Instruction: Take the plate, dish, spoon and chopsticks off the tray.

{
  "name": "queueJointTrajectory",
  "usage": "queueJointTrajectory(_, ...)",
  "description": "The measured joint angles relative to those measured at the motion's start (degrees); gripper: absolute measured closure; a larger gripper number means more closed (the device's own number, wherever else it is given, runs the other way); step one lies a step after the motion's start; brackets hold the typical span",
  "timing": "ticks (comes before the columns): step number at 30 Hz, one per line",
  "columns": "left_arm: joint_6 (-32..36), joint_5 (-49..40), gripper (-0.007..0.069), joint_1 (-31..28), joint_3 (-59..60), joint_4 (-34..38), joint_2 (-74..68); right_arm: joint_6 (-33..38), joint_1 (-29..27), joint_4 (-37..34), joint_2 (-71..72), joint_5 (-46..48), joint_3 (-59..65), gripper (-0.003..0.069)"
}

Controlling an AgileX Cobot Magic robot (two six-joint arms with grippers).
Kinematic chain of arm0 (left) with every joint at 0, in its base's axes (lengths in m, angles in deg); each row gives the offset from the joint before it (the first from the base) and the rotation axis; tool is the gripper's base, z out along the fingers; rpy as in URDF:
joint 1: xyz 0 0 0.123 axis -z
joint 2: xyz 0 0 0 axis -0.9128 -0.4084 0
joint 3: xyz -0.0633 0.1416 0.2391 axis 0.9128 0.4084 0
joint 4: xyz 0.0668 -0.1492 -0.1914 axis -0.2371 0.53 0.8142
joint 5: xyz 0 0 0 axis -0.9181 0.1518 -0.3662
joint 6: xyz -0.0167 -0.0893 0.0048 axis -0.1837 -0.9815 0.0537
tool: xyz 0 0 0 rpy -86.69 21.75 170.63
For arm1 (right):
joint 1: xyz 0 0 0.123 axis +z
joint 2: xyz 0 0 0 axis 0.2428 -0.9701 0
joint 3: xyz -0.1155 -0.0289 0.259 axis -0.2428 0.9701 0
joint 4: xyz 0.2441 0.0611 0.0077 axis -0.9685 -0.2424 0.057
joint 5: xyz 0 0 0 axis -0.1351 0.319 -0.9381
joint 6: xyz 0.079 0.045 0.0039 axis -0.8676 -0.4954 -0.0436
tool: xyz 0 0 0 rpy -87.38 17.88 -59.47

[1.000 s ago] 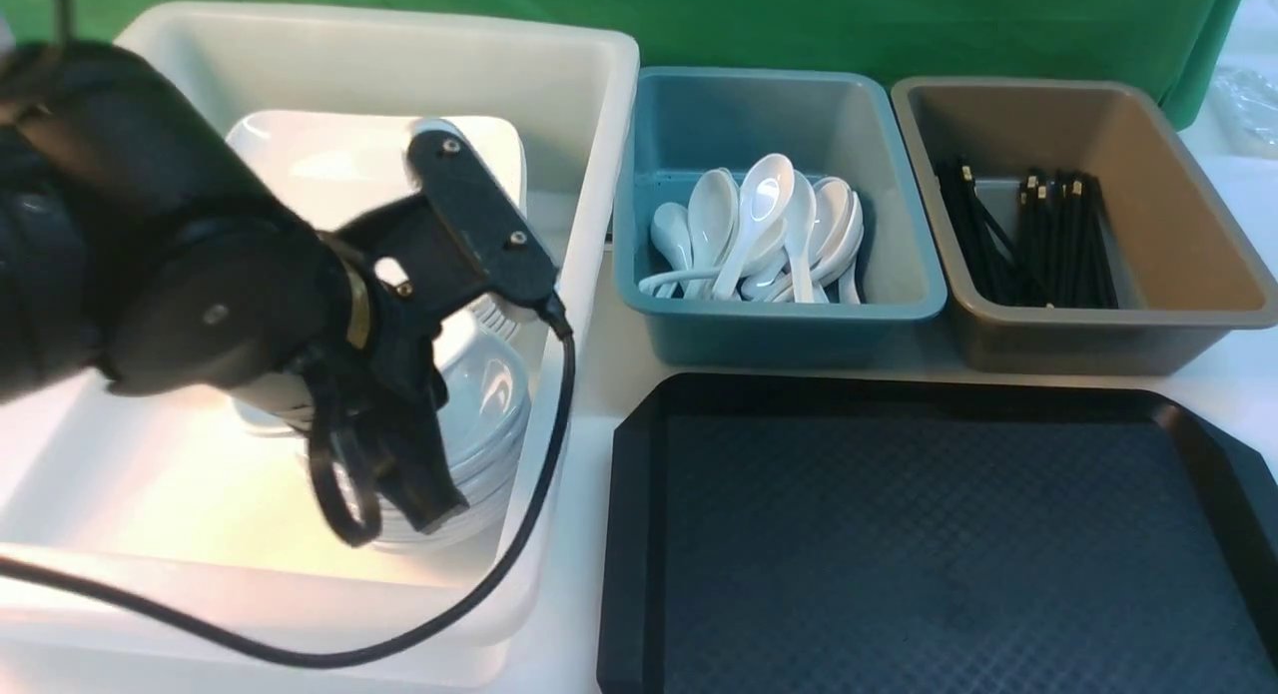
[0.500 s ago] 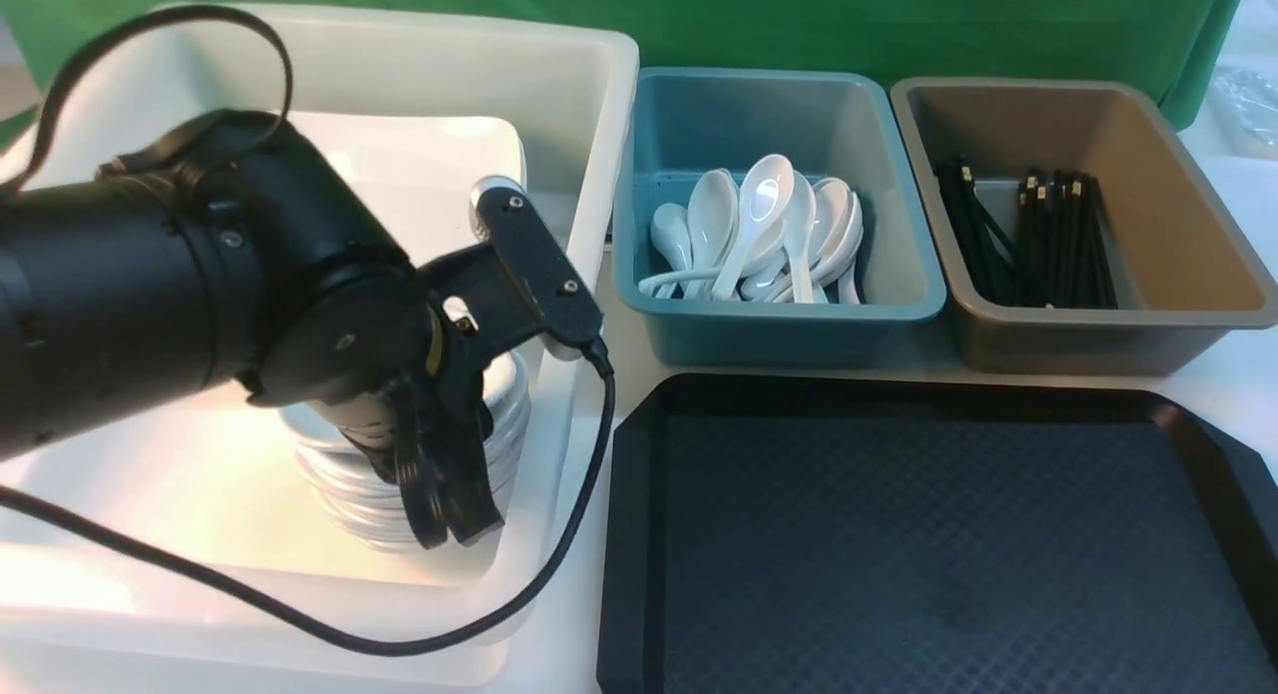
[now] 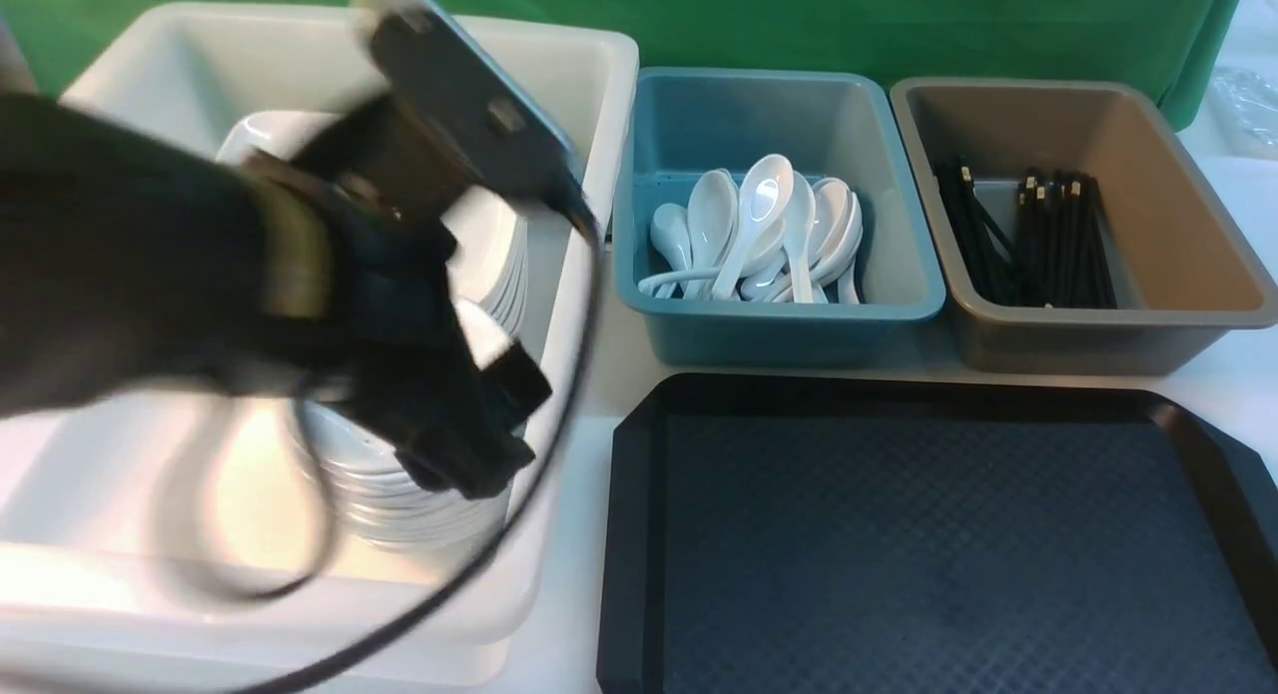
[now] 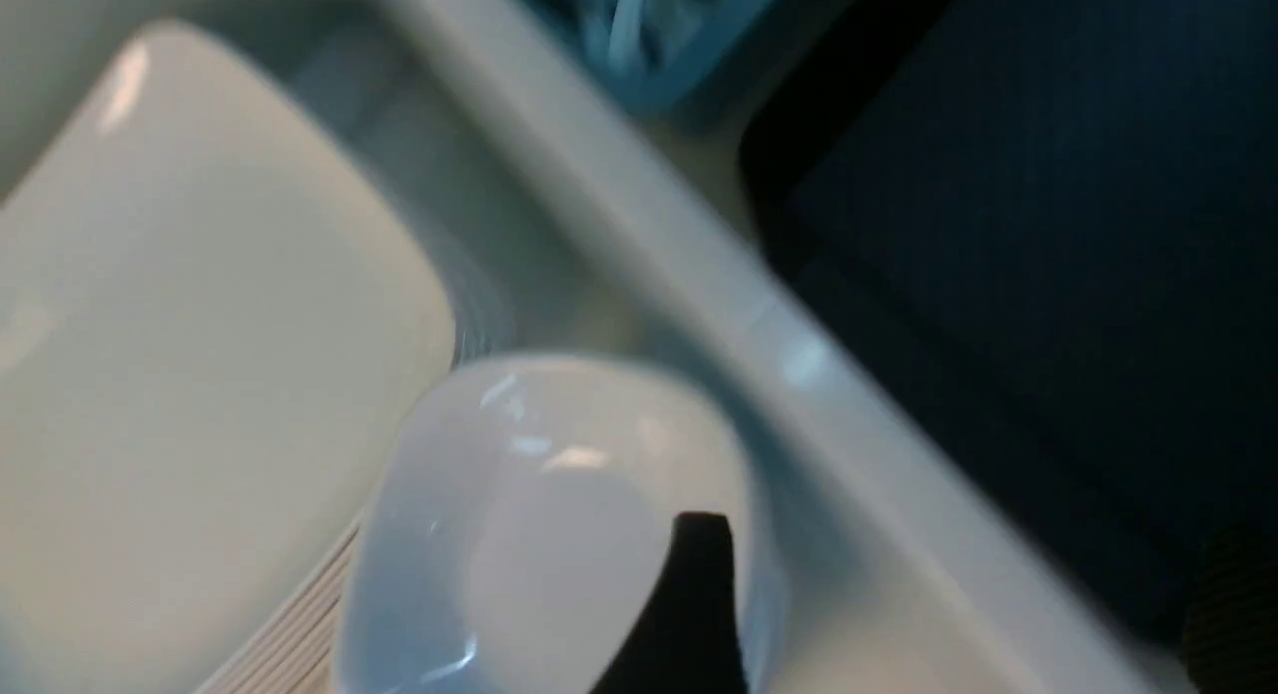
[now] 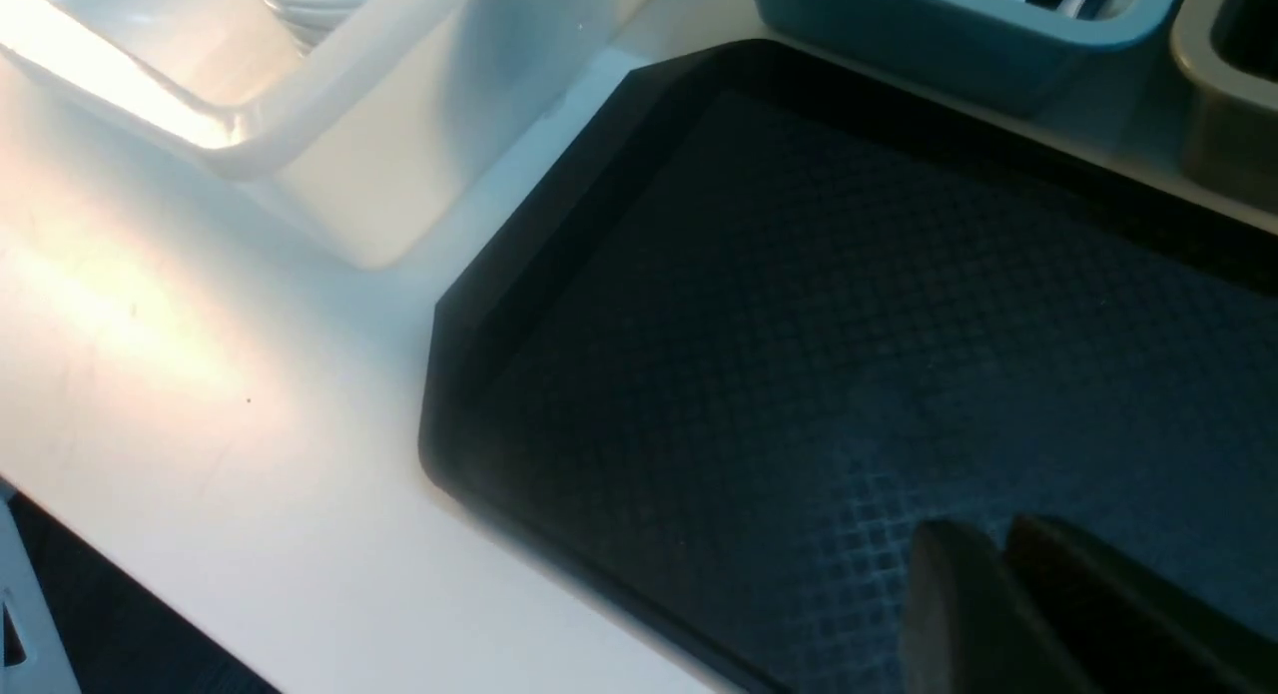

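Observation:
The black tray [image 3: 639,534] lies bare at the front right, and also shows in the wrist views [image 5: 479,374] [image 4: 998,225]. Inside the white tub [image 3: 609,125], the small dish [image 4: 539,514] tops a stack of like dishes [image 3: 399,484]. Next to it is a stack of large plates [image 3: 494,250] [image 4: 200,325]. My left gripper [image 3: 489,414] [image 4: 963,614], blurred, hangs open just above the dish and holds nothing. White spoons [image 3: 759,230] fill the teal bin, and black chopsticks [image 3: 1048,240] lie in the brown bin. My right gripper [image 5: 998,554] is shut and empty over the tray.
The teal bin [image 3: 779,325] and the brown bin [image 3: 1108,335] stand side by side behind the tray. The tub's tall wall runs right beside the tray's left rim. My left arm's cable [image 3: 559,414] loops over that wall. Green cloth hangs at the back.
My left gripper has gone from shut to open, leaving the dish on the stack. The arm has swung up and now shows blurred. The right arm has not visibly moved.

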Motion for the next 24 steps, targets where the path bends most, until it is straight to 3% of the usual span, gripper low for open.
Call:
queueJointTrajectory(1,-0.6,2.8,0.0082,0.4,1.2,1.1,2.2,0.0,0.0,0.0,0.0,0.0,0.0,0.0558)
queueJointTrajectory(2,-1.1,9.5,0.0193,0.9,6.1,5.2,8.9,0.0,0.0,-0.1,0.0,0.1,0.0,0.0552)
queueJointTrajectory(3,-1.2,12.3,0.0236,1.0,8.1,6.6,11.1,0.0,0.0,-0.1,0.0,0.1,0.0,0.055)
queueJointTrajectory(6,-1.2,28.7,0.0487,1.0,19.8,11.8,21.6,-0.1,0.0,-0.1,0.0,0.1,0.0,0.0546)
queueJointTrajectory(9,-1.2,44.4,0.0593,1.0,31.2,12.4,27.7,-0.1,0.0,-0.1,0.0,0.1,0.0,0.0538)
queueJointTrajectory(12,-1.2,57.3,0.0614,1.0,39.1,11.6,30.7,-0.1,0.0,-0.1,0.0,0.1,0.0,0.0531)
queueJointTrajectory(15,-1.2,63.3,0.0614,1.0,43.9,11.3,31.3,-0.1,0.0,-0.1,0.0,0.1,0.0,0.0526)
queueJointTrajectory(24,-1.2,66.0,0.0614,1.0,52.4,11.2,31.3,-0.2,0.0,-0.1,0.0,0.0,0.0,0.0508)
